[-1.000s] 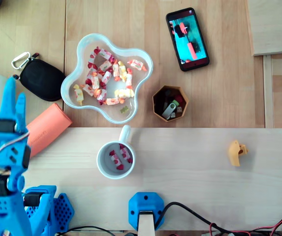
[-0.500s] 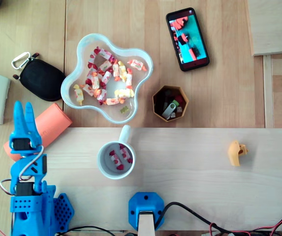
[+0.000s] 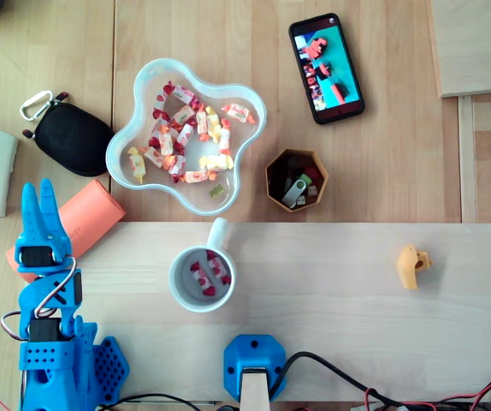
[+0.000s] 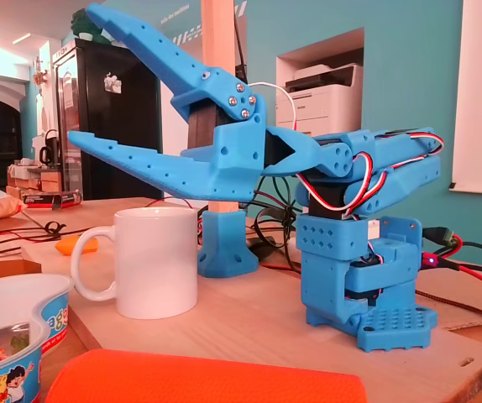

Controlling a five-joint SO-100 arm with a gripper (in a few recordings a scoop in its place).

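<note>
As seen from overhead, the blue gripper point(image 3: 37, 193) sits at far left, holding nothing, above the left end of an orange case point(image 3: 87, 218). The fixed view shows its jaws partly open. Right of the case stands a white mug point(image 3: 201, 278) holding wrapped sweets.

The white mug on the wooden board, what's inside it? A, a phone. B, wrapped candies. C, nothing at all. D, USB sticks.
B: in the overhead view the white mug holds a few red-and-white wrapped candies, like the ones in the clear bowl above it.
</note>
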